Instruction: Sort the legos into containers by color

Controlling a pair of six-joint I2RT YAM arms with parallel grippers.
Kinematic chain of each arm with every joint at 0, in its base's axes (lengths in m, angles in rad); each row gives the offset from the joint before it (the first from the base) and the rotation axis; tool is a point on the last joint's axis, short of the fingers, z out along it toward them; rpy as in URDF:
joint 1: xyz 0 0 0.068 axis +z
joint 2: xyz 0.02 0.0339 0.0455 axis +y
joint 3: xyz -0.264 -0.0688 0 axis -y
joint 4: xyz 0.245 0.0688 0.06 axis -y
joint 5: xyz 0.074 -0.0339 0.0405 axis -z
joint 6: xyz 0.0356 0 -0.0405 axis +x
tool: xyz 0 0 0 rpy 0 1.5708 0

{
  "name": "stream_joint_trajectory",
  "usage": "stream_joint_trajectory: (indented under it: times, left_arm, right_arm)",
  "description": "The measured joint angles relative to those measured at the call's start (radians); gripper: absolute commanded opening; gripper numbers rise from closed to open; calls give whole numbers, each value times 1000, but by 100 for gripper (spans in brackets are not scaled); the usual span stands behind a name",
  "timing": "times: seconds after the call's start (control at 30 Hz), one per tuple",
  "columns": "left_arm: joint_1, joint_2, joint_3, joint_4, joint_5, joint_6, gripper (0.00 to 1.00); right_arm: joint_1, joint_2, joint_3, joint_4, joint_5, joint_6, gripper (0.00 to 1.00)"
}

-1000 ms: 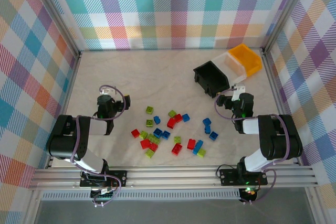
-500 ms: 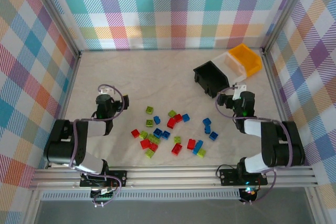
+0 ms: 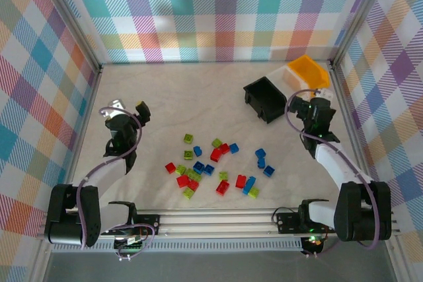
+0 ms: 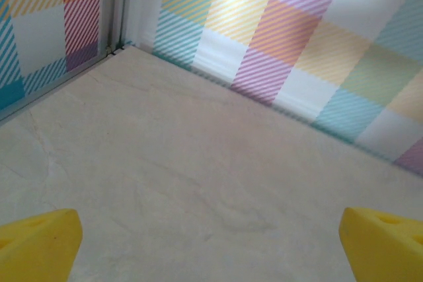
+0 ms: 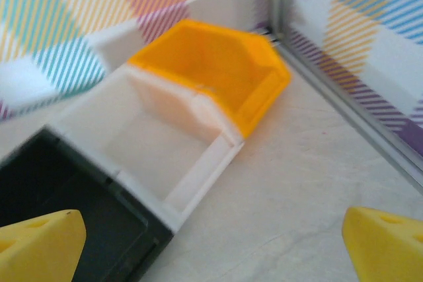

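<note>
- Over the last second both arms unfold from their tucked pose near the bases and stretch out across the tabletop [image 3: 198, 94].
- The left pincer [image 3: 129, 110] rises and swings toward the far left. It now hangs over bare surface, spread wide and holding nothing.
- The right pincer [image 3: 310, 105] moves forward to just beside the black bin [image 3: 266, 99]. Its jaws are also fully apart and empty.
- The right wrist view faces the three containers in a row: the black bin, then the white bin [image 5: 158, 130], then the orange bin [image 5: 218, 64]. They touch side to side in the far right corner, and we see no brick in any of them.
- The legos [image 3: 211, 166] have not shifted. Red, blue and lime bricks lie mixed in a loose scatter at the middle of the near half, well apart from both pincers.
- We judge that sorting has not begun: each arm must come back down to the scatter to take a first brick.
</note>
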Motion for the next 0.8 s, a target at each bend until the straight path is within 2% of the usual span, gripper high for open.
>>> stream_joint_trajectory:
  times: [0.07,0.17,0.3,0.4,0.57,0.8]
  left_arm:
    - [1,-14,31,-33,-3,-89,100]
    - [13,-43,87,-156,-21,-251,100]
    - [81,-64,128,-235,49,-375,100]
    - [106,-64,125,-235,108,-440,100]
    - [111,-63,85,-195,201,-520,100]
    - [111,-10,195,-257,390,-519,100]
  right_arm:
    - [-10,-29,-14,-21,18,98,100]
    - [-65,-79,-39,-71,-70,232,100]
    - [-248,-22,-20,-96,-354,343,100]
    - [-293,51,-16,-94,-484,385,100]
    - [-195,111,88,-222,-603,334,100]
    - [60,301,384,-387,-582,175,100]
